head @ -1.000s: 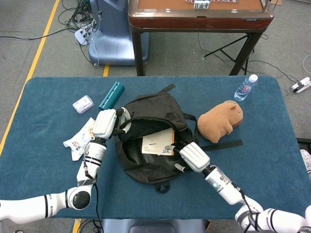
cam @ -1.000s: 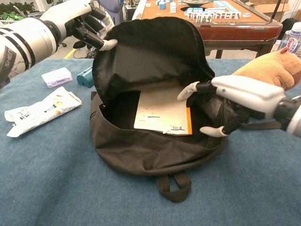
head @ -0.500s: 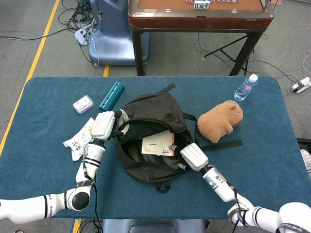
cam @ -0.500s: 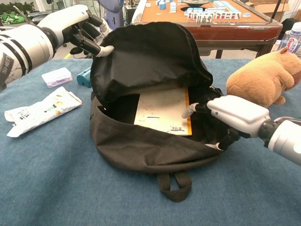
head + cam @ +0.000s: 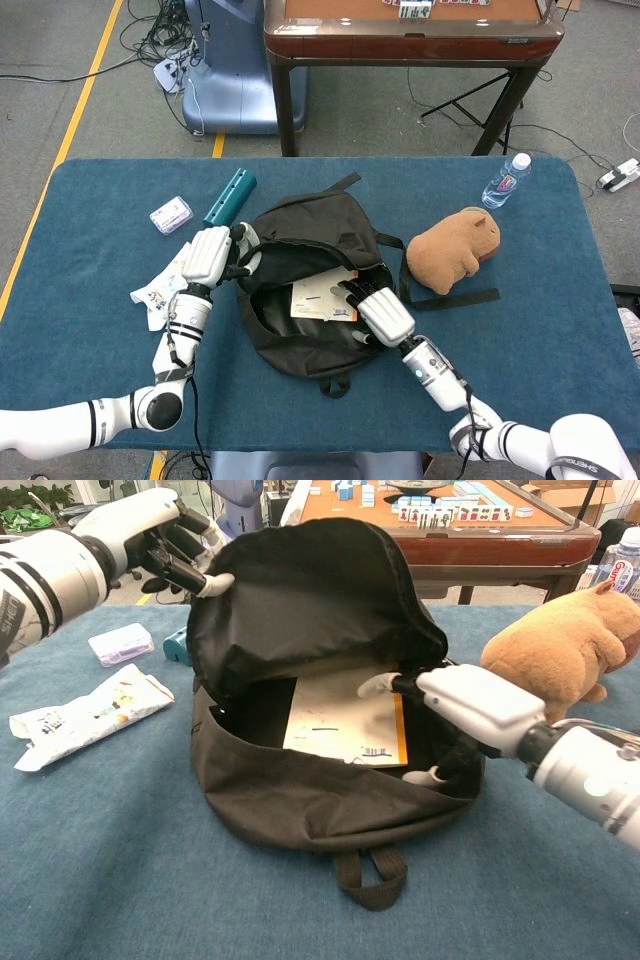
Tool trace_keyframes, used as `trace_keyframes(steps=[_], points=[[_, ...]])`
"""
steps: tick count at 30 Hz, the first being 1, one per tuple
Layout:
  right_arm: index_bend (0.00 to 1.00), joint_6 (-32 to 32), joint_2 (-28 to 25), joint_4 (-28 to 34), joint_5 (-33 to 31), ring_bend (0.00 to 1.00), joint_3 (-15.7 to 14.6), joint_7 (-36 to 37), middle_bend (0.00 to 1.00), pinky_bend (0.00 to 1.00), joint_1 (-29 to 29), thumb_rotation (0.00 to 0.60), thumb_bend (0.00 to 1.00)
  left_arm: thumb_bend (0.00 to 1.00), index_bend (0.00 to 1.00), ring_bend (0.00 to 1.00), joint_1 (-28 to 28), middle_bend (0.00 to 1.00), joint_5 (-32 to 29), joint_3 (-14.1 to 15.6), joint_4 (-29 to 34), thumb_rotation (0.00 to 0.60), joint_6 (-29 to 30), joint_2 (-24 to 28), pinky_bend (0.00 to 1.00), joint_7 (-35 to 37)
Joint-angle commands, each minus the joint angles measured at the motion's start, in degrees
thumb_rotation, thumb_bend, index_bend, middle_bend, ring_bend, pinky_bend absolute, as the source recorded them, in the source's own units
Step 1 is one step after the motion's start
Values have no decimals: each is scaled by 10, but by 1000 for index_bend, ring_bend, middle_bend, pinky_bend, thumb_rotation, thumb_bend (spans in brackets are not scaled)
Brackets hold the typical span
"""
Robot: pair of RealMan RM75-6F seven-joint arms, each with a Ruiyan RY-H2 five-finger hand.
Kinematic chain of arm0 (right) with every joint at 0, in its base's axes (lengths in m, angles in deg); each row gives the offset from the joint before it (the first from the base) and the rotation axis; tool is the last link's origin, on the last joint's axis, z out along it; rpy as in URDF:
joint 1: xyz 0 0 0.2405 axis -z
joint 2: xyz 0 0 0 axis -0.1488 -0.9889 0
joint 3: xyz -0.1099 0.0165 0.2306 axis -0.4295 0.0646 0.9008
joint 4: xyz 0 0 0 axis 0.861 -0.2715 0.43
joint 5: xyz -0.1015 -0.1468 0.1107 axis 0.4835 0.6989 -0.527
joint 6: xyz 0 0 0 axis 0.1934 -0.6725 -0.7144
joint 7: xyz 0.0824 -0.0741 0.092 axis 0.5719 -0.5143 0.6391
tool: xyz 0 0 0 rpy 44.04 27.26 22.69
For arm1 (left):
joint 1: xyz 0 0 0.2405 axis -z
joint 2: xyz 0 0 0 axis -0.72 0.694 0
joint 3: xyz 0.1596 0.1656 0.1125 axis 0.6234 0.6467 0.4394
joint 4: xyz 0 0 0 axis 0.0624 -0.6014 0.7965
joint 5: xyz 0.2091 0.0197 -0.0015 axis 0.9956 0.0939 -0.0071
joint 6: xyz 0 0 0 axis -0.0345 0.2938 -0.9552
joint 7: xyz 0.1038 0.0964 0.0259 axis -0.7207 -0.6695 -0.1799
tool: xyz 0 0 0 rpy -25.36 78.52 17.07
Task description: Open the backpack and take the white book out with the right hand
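Observation:
The black backpack (image 5: 300,322) (image 5: 300,800) lies open in the middle of the blue table. My left hand (image 5: 212,255) (image 5: 150,535) grips the edge of its top flap and holds it raised. Inside lies the white book (image 5: 318,297) (image 5: 335,715), flat, with an orange strip along its right side. My right hand (image 5: 383,314) (image 5: 470,702) reaches into the opening from the right. Its fingers are spread, one fingertip (image 5: 371,686) rests over the book's upper right part and the thumb tip sits below the book's lower right corner. I cannot see it gripping the book.
A brown plush animal (image 5: 453,250) (image 5: 565,635) lies right of the backpack, with a backpack strap (image 5: 460,297) beneath it. A water bottle (image 5: 506,180) stands at the far right. On the left are a teal tube (image 5: 230,197), a small clear box (image 5: 171,214) and a snack packet (image 5: 85,718).
My right hand has pushed further left into the backpack, and its fingers now reach over the book's right edge. The left hand has kept the flap raised, shifting slightly.

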Motion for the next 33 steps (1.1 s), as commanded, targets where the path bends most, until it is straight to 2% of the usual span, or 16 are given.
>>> trace_keyframes(steps=[1,10,20,28,33], points=[[170,6,25,-20,-6,170,8,2,193,281,-13,600,20,401,663,744,0,724,-2,0,0,600,2,1,884,2],[171,3,89,-87,-18,170,23,20,230,281,-38,600,20,401,666,744,1,724,-23,-11,-4,600,9,3,884,7],[171,9,136,-163,-28,170,27,58,230,282,-62,600,20,401,665,744,6,724,-43,-24,5,600,9,18,884,6],[171,14,170,-221,-41,170,38,85,239,281,-82,600,25,401,663,744,9,724,-46,-17,4,600,9,22,884,3],[193,1,186,-252,-40,172,36,104,260,281,-87,600,71,401,658,744,8,724,-46,-15,7,600,9,27,884,7]])
